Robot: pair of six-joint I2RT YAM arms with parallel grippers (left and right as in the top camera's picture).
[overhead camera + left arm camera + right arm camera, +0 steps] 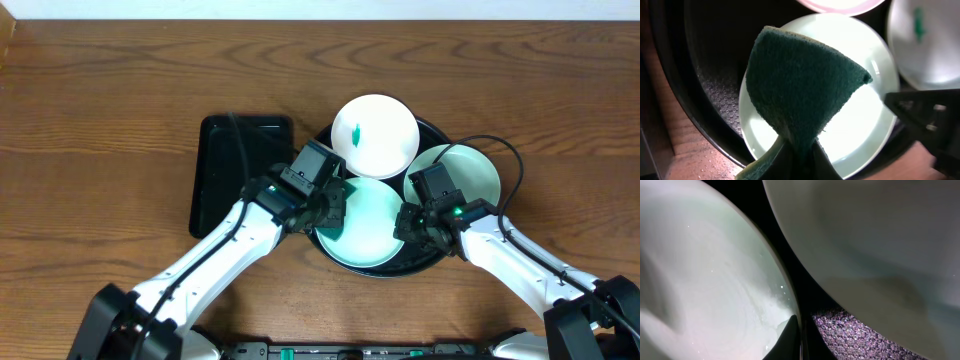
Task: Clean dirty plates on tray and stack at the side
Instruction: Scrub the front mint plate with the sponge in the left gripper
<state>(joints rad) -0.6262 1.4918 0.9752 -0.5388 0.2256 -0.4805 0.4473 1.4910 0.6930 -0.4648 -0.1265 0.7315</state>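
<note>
The front plate (362,235) lies in the tray (418,264), directly under the left tool (335,207). That tool is clamped on a green sponge (800,90) hanging over the plate. The right tool (410,225) sits at the plate's right rim with one finger (788,337) at the edge; it is shut. Beyond both tools lies the smeared plate (375,135). A third plate (470,175) lies just behind the right tool.
</note>
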